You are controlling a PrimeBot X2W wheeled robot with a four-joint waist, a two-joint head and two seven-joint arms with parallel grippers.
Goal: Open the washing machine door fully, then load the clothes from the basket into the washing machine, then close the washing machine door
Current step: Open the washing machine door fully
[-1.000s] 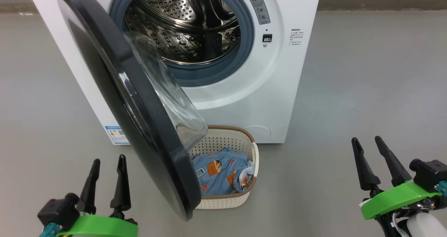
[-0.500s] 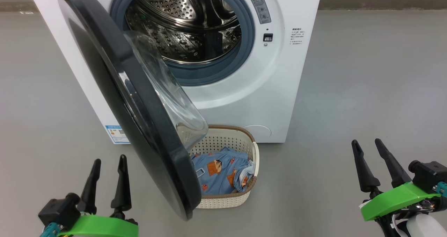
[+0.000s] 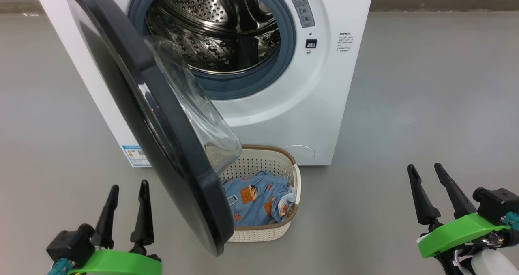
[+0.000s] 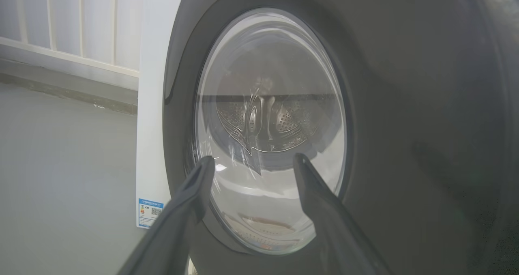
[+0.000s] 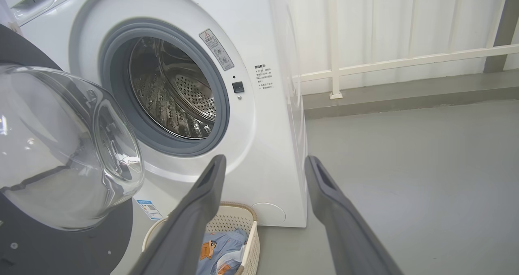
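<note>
Door: the washing machine door (image 3: pixel 162 137) swings out approx halfway, edge-on to the head cam, glass bowl bulging toward the drum; not fully open yet, so step one looks unfinished.
Why it matters: the door's lower rim hangs over the left part of the basket (image 3: pixel 279 232), blocking a clean reach from that side.
Basket: sits on the floor right in front of the washing machine (image 3: pixel 324 104), below the opening, handy for a short lift into the drum.
Clothes: the clothes (image 3: pixel 255 204) lie bunched inside the basket, blue w/ cartoon print, none in the drum (image 3: pixel 215 35).
Left gripper: the left gripper (image 3: pixel 125 204) hovers low, fingers spread wide, empty, facing the door's outer side in its wrist cam; prob placed to push the door wider.
Right gripper: the right gripper (image 3: pixel 427 185) waits well apart on the right, fingers wide, nothing held, aimed toward machine & basket.
Next, as a guess: door first, then clothes.
</note>
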